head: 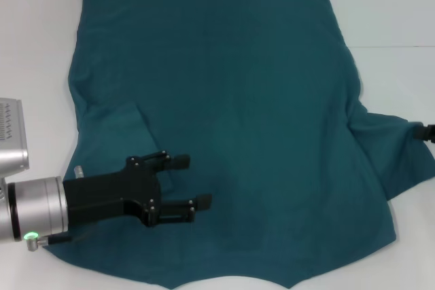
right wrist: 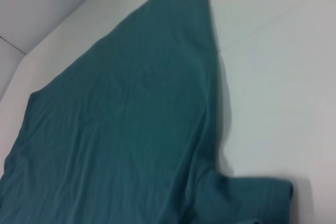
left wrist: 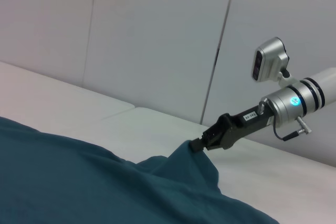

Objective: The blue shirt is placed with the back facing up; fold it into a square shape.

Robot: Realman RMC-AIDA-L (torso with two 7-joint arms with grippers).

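Observation:
The blue shirt (head: 238,100) lies spread flat on the white table, plain side up, hem at the far side. Its left sleeve (head: 115,127) is folded in onto the body. My left gripper (head: 195,181) hovers open and empty over the shirt's near left part. My right gripper (head: 427,131) sits at the right edge of the head view, at the tip of the right sleeve (head: 391,151). In the left wrist view the right gripper (left wrist: 198,144) is shut on that sleeve tip and lifts it a little off the table. The shirt also shows in the left wrist view (left wrist: 79,182) and the right wrist view (right wrist: 131,119).
The white table (head: 394,18) shows bare around the shirt at the far right and left. A pale panelled wall (left wrist: 157,40) stands behind the table in the left wrist view.

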